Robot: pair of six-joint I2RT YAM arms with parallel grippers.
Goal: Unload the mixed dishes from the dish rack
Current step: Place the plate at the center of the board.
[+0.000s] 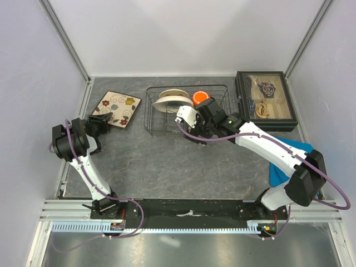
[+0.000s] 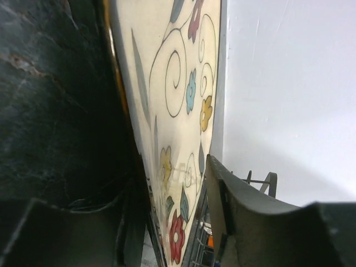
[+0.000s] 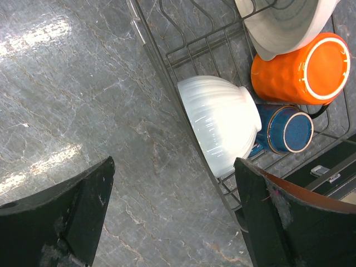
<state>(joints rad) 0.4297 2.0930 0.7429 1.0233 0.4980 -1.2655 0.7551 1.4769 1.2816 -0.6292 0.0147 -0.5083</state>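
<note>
— where was the square plate (image 1: 117,107)?
— out of the dish rack (image 1: 149,119), lying on the grey table (image 1: 167,161) in the upper left of the overhead view, just left of the rack. the left gripper (image 1: 100,125) sat at its lower-left edge.
— holding it?
— i couldn't tell. in the left wrist view the fingers (image 2: 245,217) straddled the plate's rim, partway apart, with what looked like a sliver of gap on the patterned side. i took it for the letting-go step.
— and the rest?
— in the rack, top centre: a white bowl (image 3: 219,125) by the front wire, ribbed outside showing, an orange cup (image 3: 300,69) and a dark blue mug (image 3: 289,129) beside it, and a pale ribbed dish (image 3: 283,25) at the top of the right wrist view.
— the other arm?
— the right gripper (image 3: 173,167) hung over the rack's front edge, spread wide, nothing in it, the bowl just beside one finger.
— so what next?
— i'd say the left needed to back clear without dragging the plate, and the right to line up on the bowl's rim, minding the wire.
</note>
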